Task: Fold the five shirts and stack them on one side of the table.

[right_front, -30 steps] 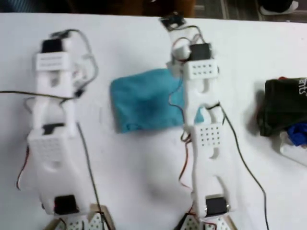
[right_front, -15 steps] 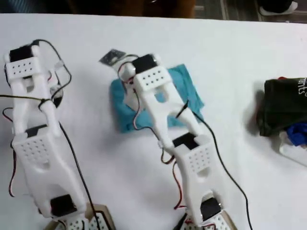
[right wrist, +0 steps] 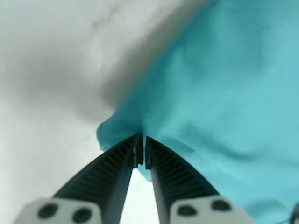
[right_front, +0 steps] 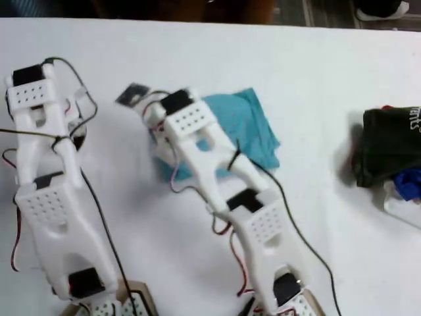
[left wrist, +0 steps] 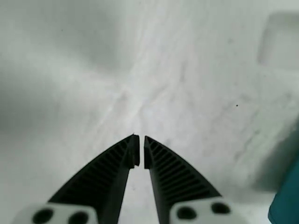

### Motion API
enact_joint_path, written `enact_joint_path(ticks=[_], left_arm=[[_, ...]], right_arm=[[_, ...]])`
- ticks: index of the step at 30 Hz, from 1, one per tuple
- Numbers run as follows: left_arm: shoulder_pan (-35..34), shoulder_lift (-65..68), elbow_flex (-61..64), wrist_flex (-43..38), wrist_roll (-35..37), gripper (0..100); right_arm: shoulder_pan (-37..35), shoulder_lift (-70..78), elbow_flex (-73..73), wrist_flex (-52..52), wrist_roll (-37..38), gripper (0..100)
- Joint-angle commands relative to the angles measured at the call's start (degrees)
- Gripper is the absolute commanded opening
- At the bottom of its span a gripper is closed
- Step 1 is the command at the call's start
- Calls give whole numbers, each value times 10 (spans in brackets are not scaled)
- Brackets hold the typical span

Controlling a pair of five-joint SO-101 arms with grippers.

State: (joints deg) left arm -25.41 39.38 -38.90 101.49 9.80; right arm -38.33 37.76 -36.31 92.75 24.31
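The right claw (right wrist: 140,151) is seen closed, its two black ribbed fingers (right wrist: 112,172) brought together so that only a hairline is left between the tips. The tips are placed right at the edge of the teal shirt (right wrist: 219,102), where the cloth is bunched into a small rounded fold. Whether any cloth is caught between them cannot be told. Beyond this edge the white table (right wrist: 46,56) is shown, and a soft shadow is cast on it along the shirt.

The left claw (left wrist: 139,151) is closed as well, and nothing is held in it. It is kept over the white table surface, and a small corner of the teal shirt is caught at the border of its wrist view.

In the high view the right arm (right_front: 197,151) is stretched slantwise across the teal shirt, which is laid flat near the middle of the table, so that the left part of the shirt is covered by the arm. The left arm (right_front: 49,197) is set at the left side, apart from the shirt. At the right edge of the table a dark shirt (right_front: 388,148) is laid folded, and a blue cloth (right_front: 411,181) is seen touching its nearer side. Both are well apart from the teal shirt
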Motion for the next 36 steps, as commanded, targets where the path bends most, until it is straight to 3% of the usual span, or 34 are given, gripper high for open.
enact_joint_path(ticks=[1,27,33,36], left_arm=[[-4,-7,-2,5,-5,46],[-4,-7,-1,7,-5,46],[-4,-7,-1,8,-5,46],[-4,-7,-1,8,-5,46]], right_arm=[[-16,-6,-8,11,1,19],[-65,-21,-25,63,16,19],[-4,-80,-74,84,-16,29],[67,-102,-92,84,-21,125]])
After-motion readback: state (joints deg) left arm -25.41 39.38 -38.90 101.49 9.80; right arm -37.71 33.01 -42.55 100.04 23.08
